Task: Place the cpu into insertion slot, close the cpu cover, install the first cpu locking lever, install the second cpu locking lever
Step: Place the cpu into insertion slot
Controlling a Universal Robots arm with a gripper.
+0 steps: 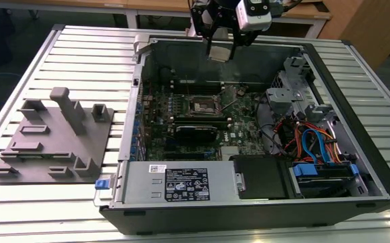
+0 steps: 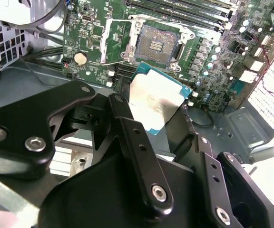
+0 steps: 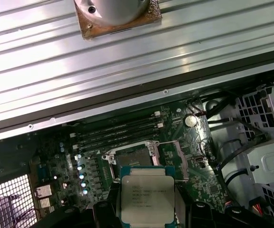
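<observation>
Now, claw [image 1: 220,49]: it hung high over the far side of the open computer case [image 1: 249,220], well above the green board [image 1: 239,132].
Claw's grip: its two black fingers [image 2: 127,128] were pinching the cpu by two opposite edges.
Cpu [image 2: 158,107]: it was up in the air between the fingers, with its silver top showing in both wrist views. It was not in the slot yet.
Insertion slot [image 2: 158,45]: it sat on the board, dark in the middle, with nothing in it.
Cpu cover [image 2: 107,40]: it looked flipped open beside the slot.
Way to go: the slot lay below the cpu and a bit ahead of it, well apart. In the first wrist view the cpu's edges looked about lined up with the slot's edges.
Tabletop [image 1: 80,45]: a grey holder tray [image 1: 53,147] lay on it, on the exterior view's left of the case.
</observation>
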